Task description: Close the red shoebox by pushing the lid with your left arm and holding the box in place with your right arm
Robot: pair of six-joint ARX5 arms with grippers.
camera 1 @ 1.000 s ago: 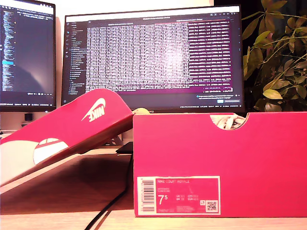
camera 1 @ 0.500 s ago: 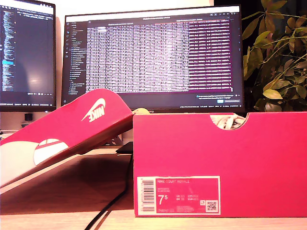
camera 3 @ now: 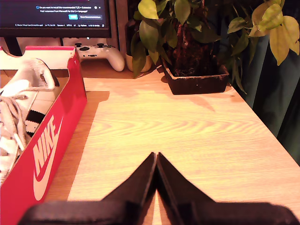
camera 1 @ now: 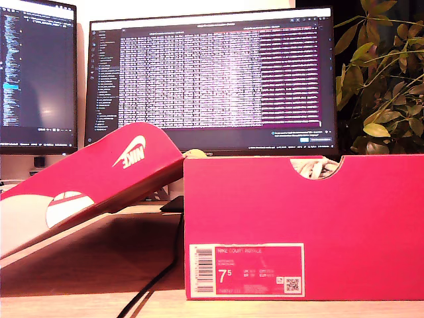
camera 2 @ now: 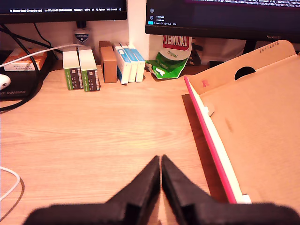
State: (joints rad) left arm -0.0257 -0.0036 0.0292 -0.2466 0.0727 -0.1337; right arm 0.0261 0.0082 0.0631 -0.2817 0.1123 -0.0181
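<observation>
Fingers (camera 2: 149,185) of my first gripper (camera 2: 161,161) and of my second gripper (camera 3: 156,157) are pressed together, holding nothing. The red shoebox (camera 1: 305,225) stands open on the desk (camera 2: 93,136), its lid (camera 1: 93,179) tilted back toward the exterior view's left.

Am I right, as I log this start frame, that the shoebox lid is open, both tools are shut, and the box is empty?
Not empty: the second wrist view shows a white shoe inside the box. The lid is open, and both the first tool and second tool are shut.
</observation>
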